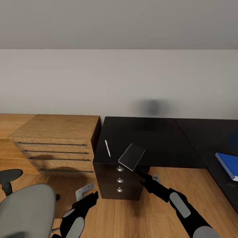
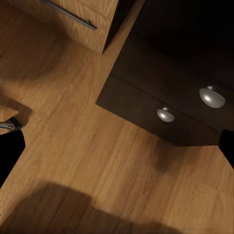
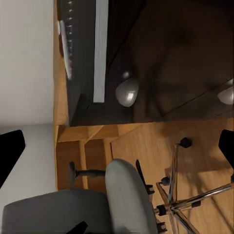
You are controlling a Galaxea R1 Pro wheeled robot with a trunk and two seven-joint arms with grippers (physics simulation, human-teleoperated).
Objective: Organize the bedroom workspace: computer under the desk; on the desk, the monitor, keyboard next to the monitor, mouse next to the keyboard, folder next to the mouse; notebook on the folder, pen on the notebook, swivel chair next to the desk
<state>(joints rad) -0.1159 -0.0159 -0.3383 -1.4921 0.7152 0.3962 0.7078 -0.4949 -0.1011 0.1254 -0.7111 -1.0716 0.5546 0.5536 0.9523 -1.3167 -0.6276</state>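
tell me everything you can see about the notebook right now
The notebook is a thin, flat grey rectangle with a slightly glossy face. It lies on the black desk at the front edge above the drawer unit, turned at an angle, with one corner jutting past the edge. The white pen lies just beside it, not touching. The right gripper is just below its overhanging corner; whether they touch cannot be told. The notebook looks closed.

Pen left of notebook (seemingly tilted)

A light wood dresser stands on the wooden floor.
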